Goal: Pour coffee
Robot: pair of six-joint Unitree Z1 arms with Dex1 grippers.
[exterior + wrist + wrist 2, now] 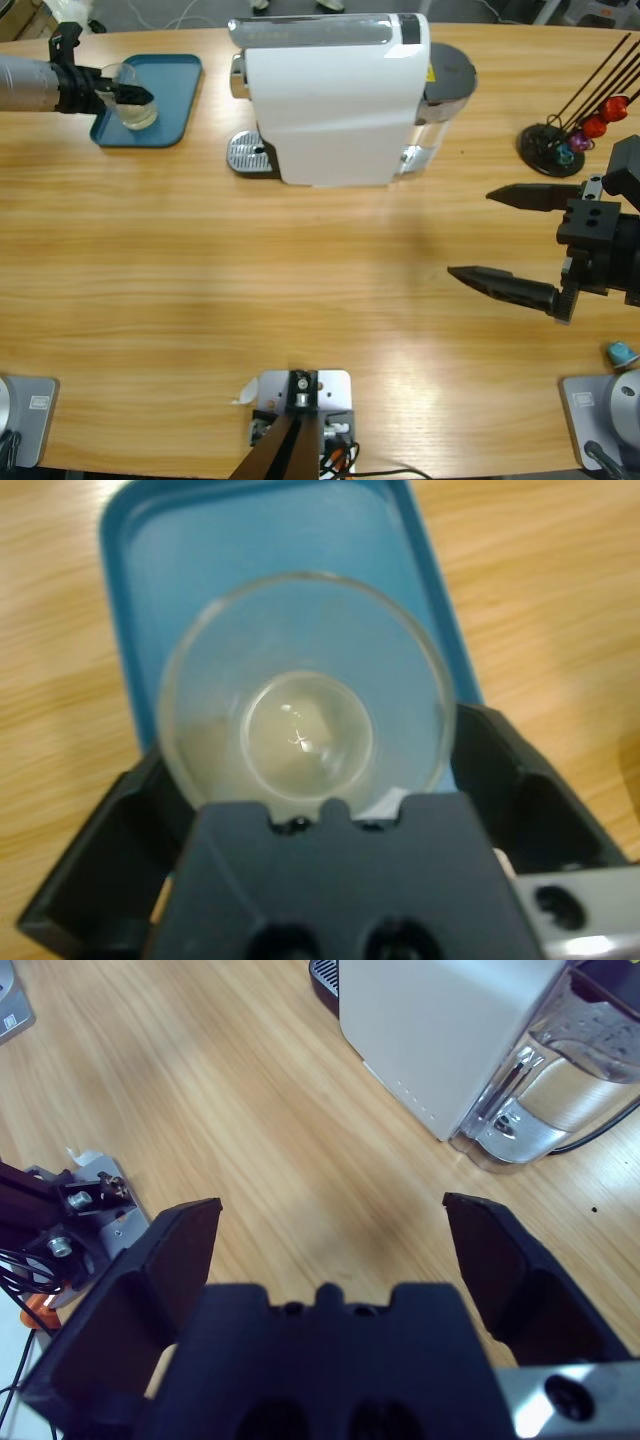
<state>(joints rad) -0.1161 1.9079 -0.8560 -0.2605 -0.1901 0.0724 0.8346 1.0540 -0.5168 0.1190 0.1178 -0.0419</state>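
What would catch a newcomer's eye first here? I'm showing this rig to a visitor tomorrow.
The big white coffee machine at the table's far middle dominates. Far left, the left gripper has its jaws around a clear glass cup over a blue tray. At the right edge, the right gripper hangs wide open over bare wood.

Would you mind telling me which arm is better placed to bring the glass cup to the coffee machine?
The left. Its gripper already has its jaws around the glass cup on the blue tray. The right gripper hangs open and empty, farther off.
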